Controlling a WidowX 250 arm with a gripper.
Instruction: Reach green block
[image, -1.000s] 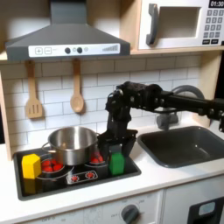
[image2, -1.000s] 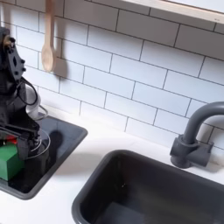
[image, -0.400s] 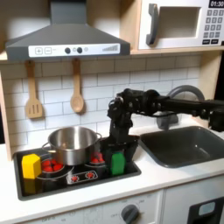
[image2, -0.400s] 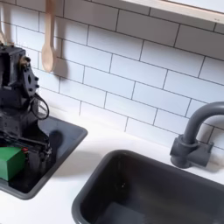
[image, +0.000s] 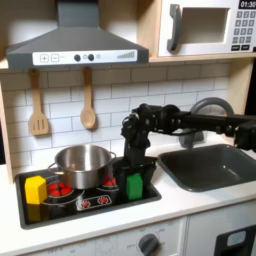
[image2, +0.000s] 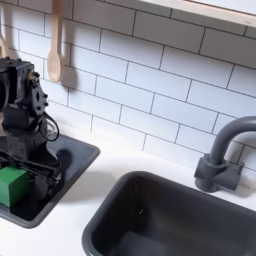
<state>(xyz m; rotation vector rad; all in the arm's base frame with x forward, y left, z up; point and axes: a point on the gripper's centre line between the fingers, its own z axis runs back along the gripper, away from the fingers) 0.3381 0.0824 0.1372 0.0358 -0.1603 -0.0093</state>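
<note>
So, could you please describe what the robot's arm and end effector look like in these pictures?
The arm is black all over, built of boxy jointed segments, some with a slight sheen. The end effector is black too, a blocky body with narrow fingers. In the second exterior view, a thin dark cable loops beside its square housing. No markings are readable.

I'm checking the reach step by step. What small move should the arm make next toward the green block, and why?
Probably a short further descent: the pincer hangs just above the black stovetop, its fingers apparently already around the small bright green rectangular block.
</note>
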